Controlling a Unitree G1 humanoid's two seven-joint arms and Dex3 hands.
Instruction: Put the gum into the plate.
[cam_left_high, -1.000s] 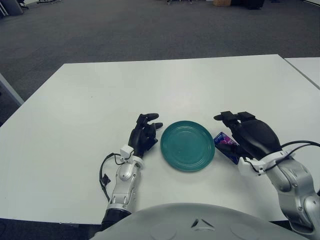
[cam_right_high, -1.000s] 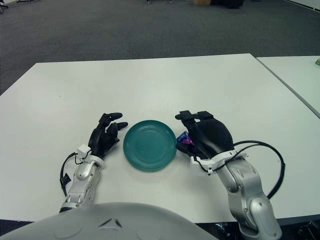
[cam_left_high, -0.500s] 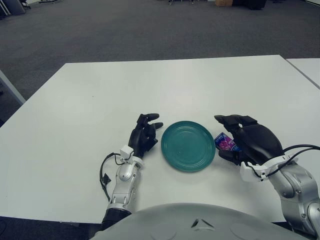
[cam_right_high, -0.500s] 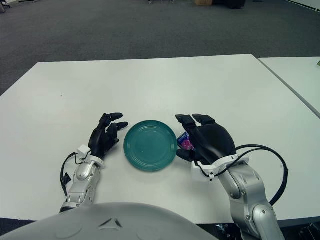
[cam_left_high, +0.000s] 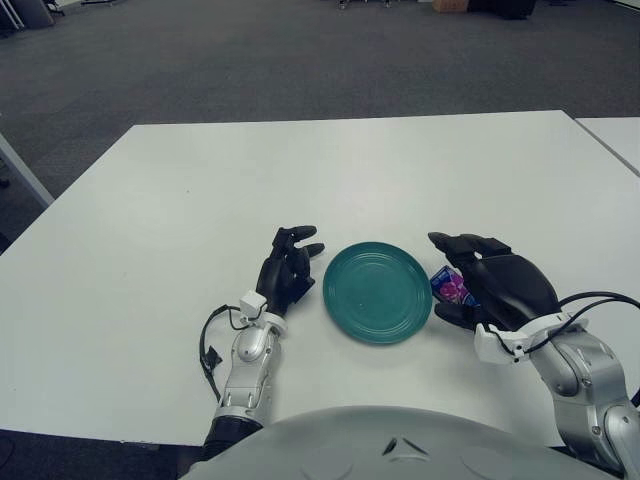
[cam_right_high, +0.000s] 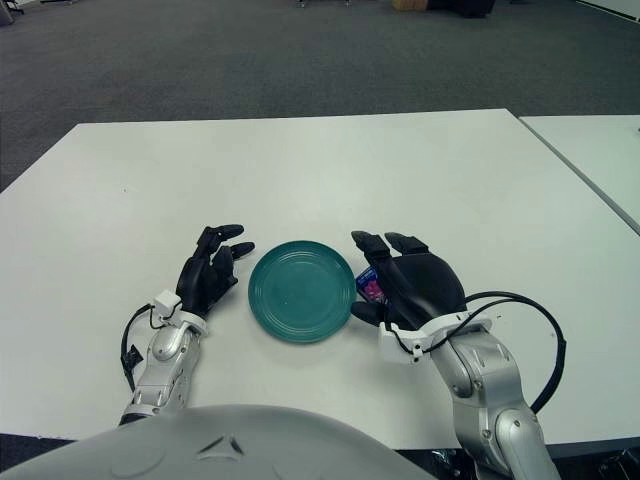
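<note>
Gum (cam_left_high: 452, 287): small blue and purple packet, lying on the white counter (cam_left_high: 200, 200) just right of the plate, outside its rim. Mostly covered by the right hand; only its left end shows between hand and plate.

Plate (cam_left_high: 377, 292): round, teal green, ringed inside, nothing in it. Flat on the counter near the near edge, between the two hands.

Right hand (cam_left_high: 497, 285): black, palm down, directly over the gum. Fingers (cam_right_high: 368, 242) spread open over the packet, two reaching to its far side, the thumb showing at its near side; they are wide open, not closed on it. Silver forearm with a black cable runs back toward the near right.

Left hand (cam_left_high: 286, 272): black, just left of the plate, close to its rim without clearly touching. Fingers loosely bent and relaxed, holding nothing. Silver forearm with a looped black cable runs toward the near edge.

Floor (cam_left_high: 300, 50): dark grey carpet beyond the far edge of the counter.
</note>
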